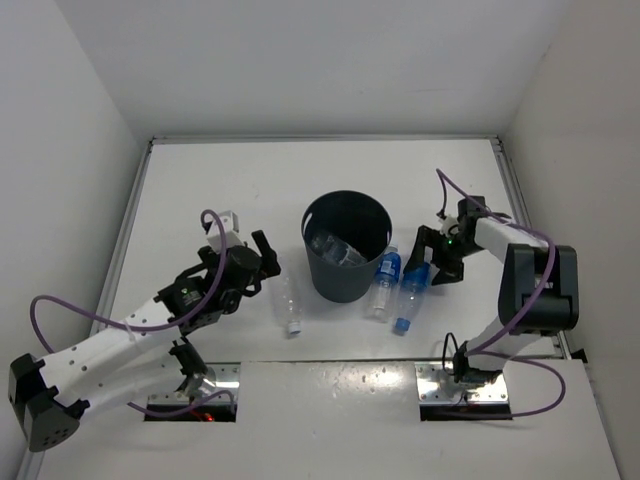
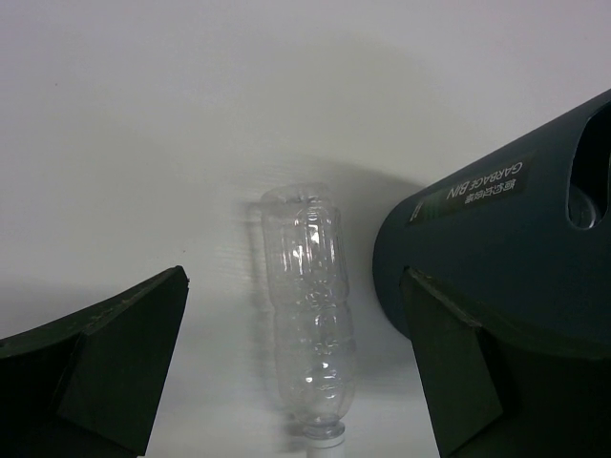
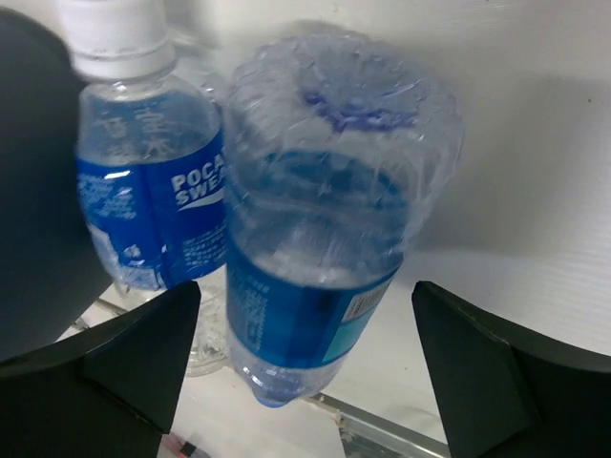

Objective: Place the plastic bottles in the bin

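Plastic this thin should be light, crushy and slick, so grab mid-body. Right gripper (image 1: 432, 262) gapes wide around 1 blue-label bottle (image 3: 315, 219) beside the bin (image 1: 345, 280); left gripper (image 1: 268, 260) is spread wide too, facing 1 clear bottle (image 2: 305, 315) beside it.

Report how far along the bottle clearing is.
Done: one clear plastic bottle lies inside the round dark grey plastic bin. In hand: nothing is gripped. The right claw stands open astride a blue-labelled clear plastic bottle, and the left claw is open, facing a label-less, white-capped clear bottle. Left: those two, plus the white-capped blue-labelled bottle beside the bin, three in all.
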